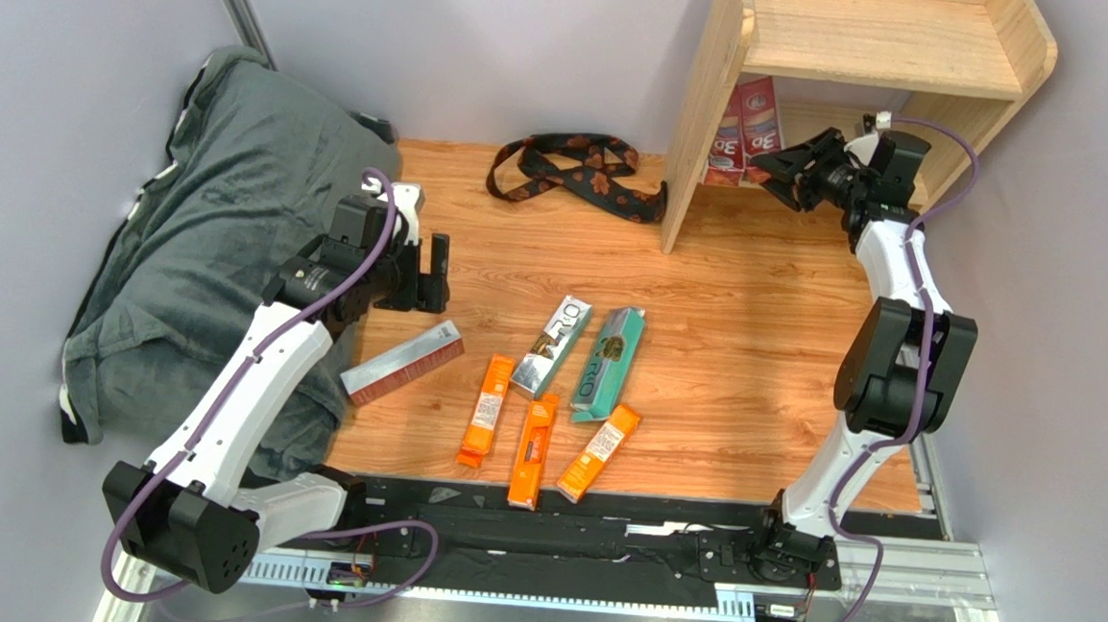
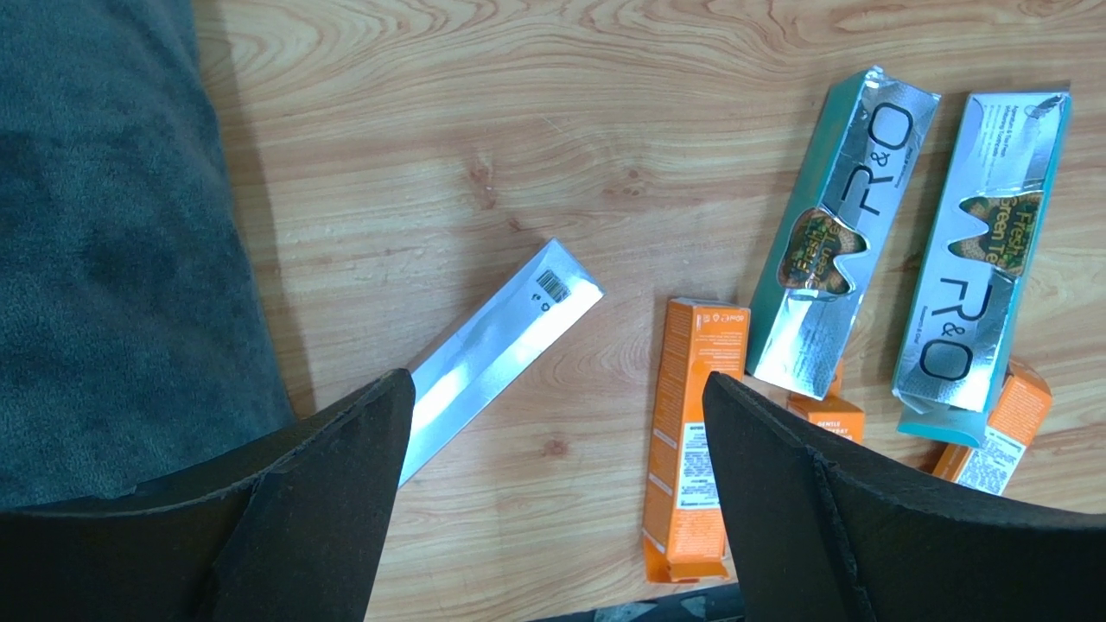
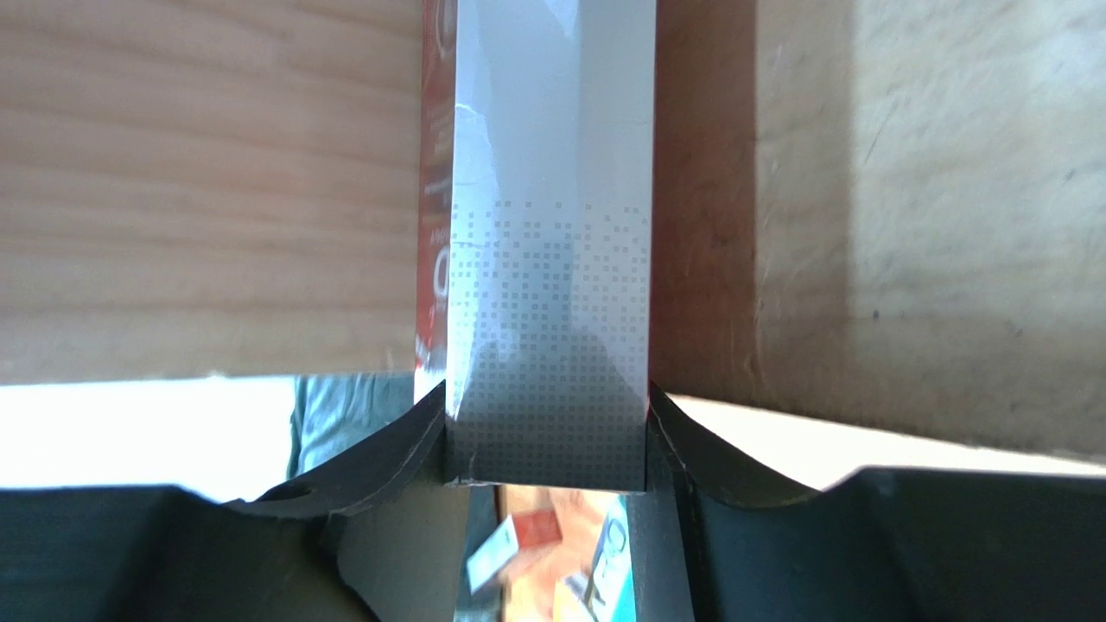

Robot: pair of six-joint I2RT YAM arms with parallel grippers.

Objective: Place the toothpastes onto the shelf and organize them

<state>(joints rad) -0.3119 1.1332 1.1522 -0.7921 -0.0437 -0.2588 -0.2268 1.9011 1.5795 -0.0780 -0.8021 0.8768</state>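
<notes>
Far left, a grey blanket (image 1: 188,246) lies bunched on the bench (image 1: 761,338). Just beside it my left end effector (image 1: 422,282) hangs with its jaws apart, holding nothing, above a dark red toothpaste box (image 1: 401,362) lying flat. Mid-bench, three orange boxes (image 1: 486,410), a silver-white box (image 1: 552,346) and a teal box (image 1: 609,362) are not yet shelved, and a patterned strap (image 1: 576,168) lies behind them. At right, my right end effector (image 1: 783,164) is clamped on a dark red "3D" box (image 3: 545,259), which stands on end in the lower tier of the wooden shelf (image 1: 879,50), just beside a second red box (image 1: 730,137). My worry is the release. If I let go while the tall box leans, it could tip and knock over its neighbour. Backing out carelessly could also clip the side panel.
</notes>
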